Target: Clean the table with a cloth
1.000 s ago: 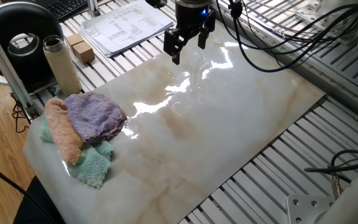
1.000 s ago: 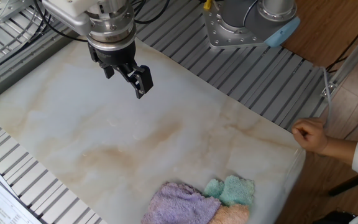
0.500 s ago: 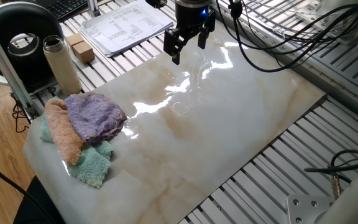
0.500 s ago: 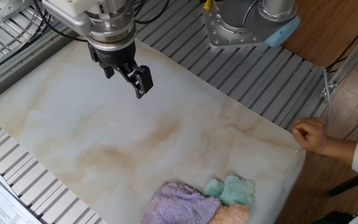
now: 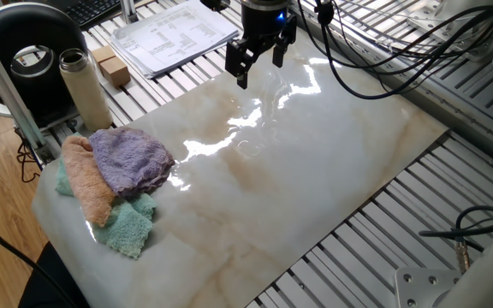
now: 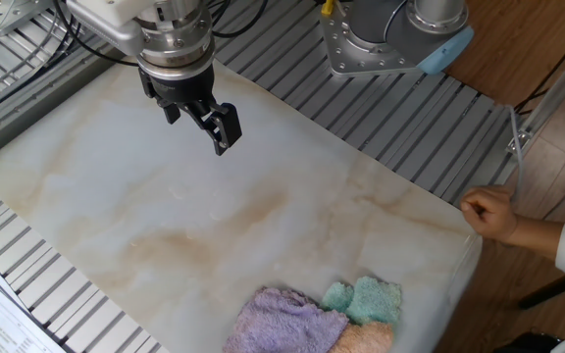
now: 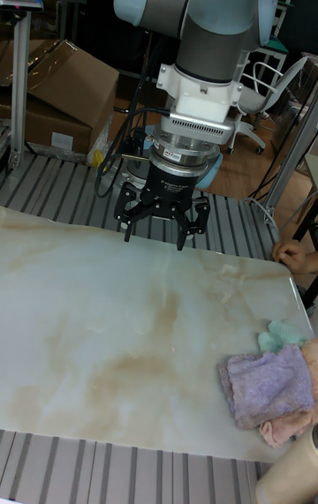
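The table (image 5: 315, 162) is metal slats under a glossy cream marble-patterned sheet with tan veins, also visible in the other fixed view (image 6: 116, 196) and the tall view (image 7: 88, 310). The lavender cloth (image 5: 131, 160) lies at the sheet's left end on top of a pile, also seen as the cloth (image 6: 278, 321) at the bottom edge and the cloth (image 7: 265, 385) at the lower right. My gripper (image 5: 261, 73) hangs open and empty above the sheet's far edge, well away from the cloth. The same gripper (image 6: 199, 126) (image 7: 157, 235) points down with its fingers spread.
A peach cloth (image 5: 88, 184) and a teal cloth (image 5: 127, 227) lie under the lavender one. A beige bottle (image 5: 84, 85), small boxes (image 5: 111, 67) and papers (image 5: 174, 34) stand off the sheet. A person's hand (image 6: 488, 211) rests at the sheet's corner.
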